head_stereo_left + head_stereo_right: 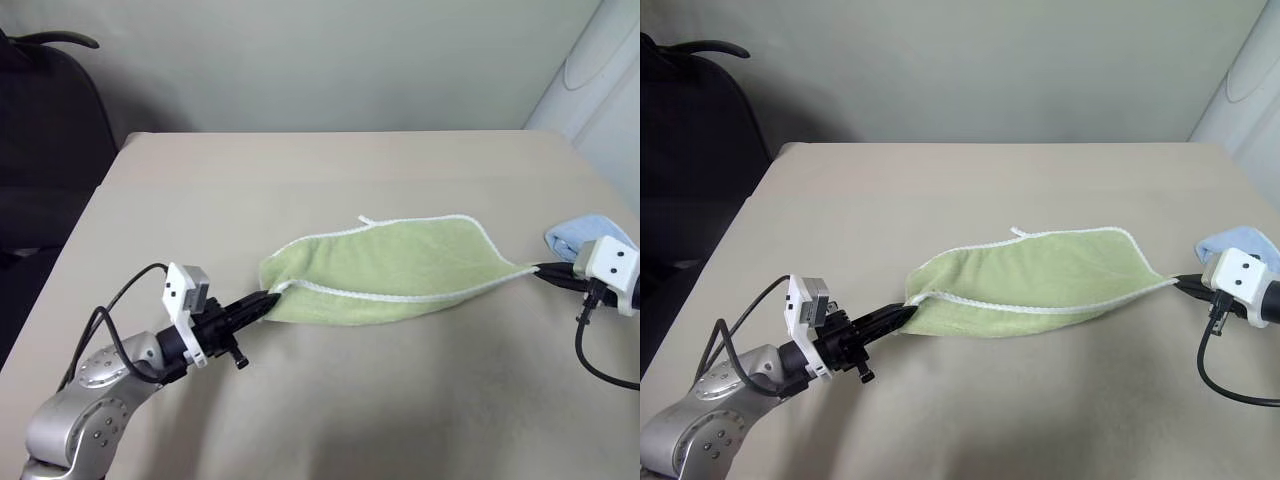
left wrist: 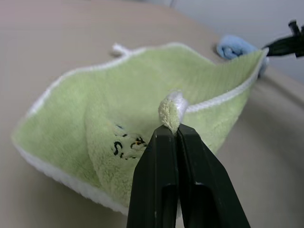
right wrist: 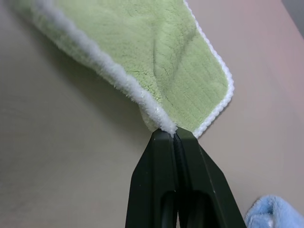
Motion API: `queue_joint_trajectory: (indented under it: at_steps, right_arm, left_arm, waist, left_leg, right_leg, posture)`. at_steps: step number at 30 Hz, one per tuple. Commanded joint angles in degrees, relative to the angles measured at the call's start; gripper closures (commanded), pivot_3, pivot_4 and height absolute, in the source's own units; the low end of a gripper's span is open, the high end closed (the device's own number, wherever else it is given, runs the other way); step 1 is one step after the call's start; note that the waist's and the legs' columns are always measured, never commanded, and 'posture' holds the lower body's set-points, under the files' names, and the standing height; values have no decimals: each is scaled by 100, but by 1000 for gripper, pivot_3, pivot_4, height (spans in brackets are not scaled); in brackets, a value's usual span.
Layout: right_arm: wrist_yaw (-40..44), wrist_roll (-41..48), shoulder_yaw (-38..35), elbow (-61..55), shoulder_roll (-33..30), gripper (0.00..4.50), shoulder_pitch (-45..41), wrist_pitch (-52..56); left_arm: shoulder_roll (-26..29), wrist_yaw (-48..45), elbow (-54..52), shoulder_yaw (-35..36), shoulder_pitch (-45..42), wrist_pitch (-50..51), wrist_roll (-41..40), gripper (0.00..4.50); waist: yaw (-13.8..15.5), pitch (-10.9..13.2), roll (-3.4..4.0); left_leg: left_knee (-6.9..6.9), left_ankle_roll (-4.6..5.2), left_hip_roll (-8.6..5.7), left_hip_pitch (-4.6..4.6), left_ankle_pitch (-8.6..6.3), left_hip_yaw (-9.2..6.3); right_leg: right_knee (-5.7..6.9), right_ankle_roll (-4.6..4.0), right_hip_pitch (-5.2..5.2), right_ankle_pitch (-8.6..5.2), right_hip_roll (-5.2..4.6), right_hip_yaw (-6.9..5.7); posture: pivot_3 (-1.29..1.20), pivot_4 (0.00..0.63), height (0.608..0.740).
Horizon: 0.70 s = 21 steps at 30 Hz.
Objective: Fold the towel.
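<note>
The light green towel (image 1: 385,270) with white edging hangs stretched between my two grippers, its far half lying on the beige table (image 1: 330,170). My left gripper (image 1: 272,298) is shut on the towel's near left corner, and the pinched corner (image 2: 172,111) shows just above the fingertips, with the dark logo (image 2: 126,142) beside it. My right gripper (image 1: 540,268) is shut on the near right corner (image 3: 168,127). A small white loop (image 1: 367,219) sticks out at the far edge.
A light blue cloth (image 1: 588,232) lies bunched on the table just behind my right gripper. A dark chair (image 1: 50,130) stands past the table's left edge. A white wall panel (image 1: 600,70) rises at the far right.
</note>
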Motion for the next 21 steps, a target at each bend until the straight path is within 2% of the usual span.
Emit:
queue_joint_trajectory:
  at_steps: [1,7,11,13,16,21]
  right_arm:
    - [-63,-380,254,341,15,4500,-746,-283]
    - [-924,-1837,1339,2013,734,4500,-2894,-859]
    - [-1566,-2699,2002,3507,1274,4500,-4050,-1358]
    - [-1980,-3076,2278,4211,1541,4500,-4567,-1532]
    - [-2447,-3512,2632,5020,1854,4500,-5122,-1680]
    - [-2978,-4073,3085,5730,2097,4500,-5474,-1953]
  left_arm:
    - [-150,51,-26,120,-7,-177,-85,4455]
    - [-584,940,1113,571,-1102,-433,127,4455]
    - [-613,1295,1914,470,-1767,-622,657,4455]
    - [-593,1287,2239,274,-1993,-768,979,4455]
    - [-623,1209,2535,44,-2206,-882,1223,4455]
    - [-612,1080,2677,-296,-2206,-948,1599,4455]
  waist:
    - [-12,0,1]
    - [-21,-1,2]
    - [-14,-2,6]
    - [-14,-2,6]
    - [-19,-2,6]
    - [-25,-2,6]
  left_leg:
    - [0,-3,0,3,2,0]
    - [3,20,6,19,-11,-6]
    - [0,19,4,5,-10,-11]
    - [-3,-46,3,-2,27,-10]
    - [-4,-46,3,-13,28,-12]
    - [-2,-50,4,-33,31,-17]
  right_leg:
    - [1,0,0,0,0,2]
    - [14,0,5,1,1,-1]
    - [12,0,-7,1,-3,-8]
    - [14,-3,-19,3,-4,-8]
    - [13,-5,-28,4,-7,-10]
    - [11,-12,-45,8,-10,-18]
  posture:
    - [0,150,740]
    - [0,150,740]
    - [0,150,740]
    - [0,150,740]
    - [0,150,740]
    - [0,150,740]
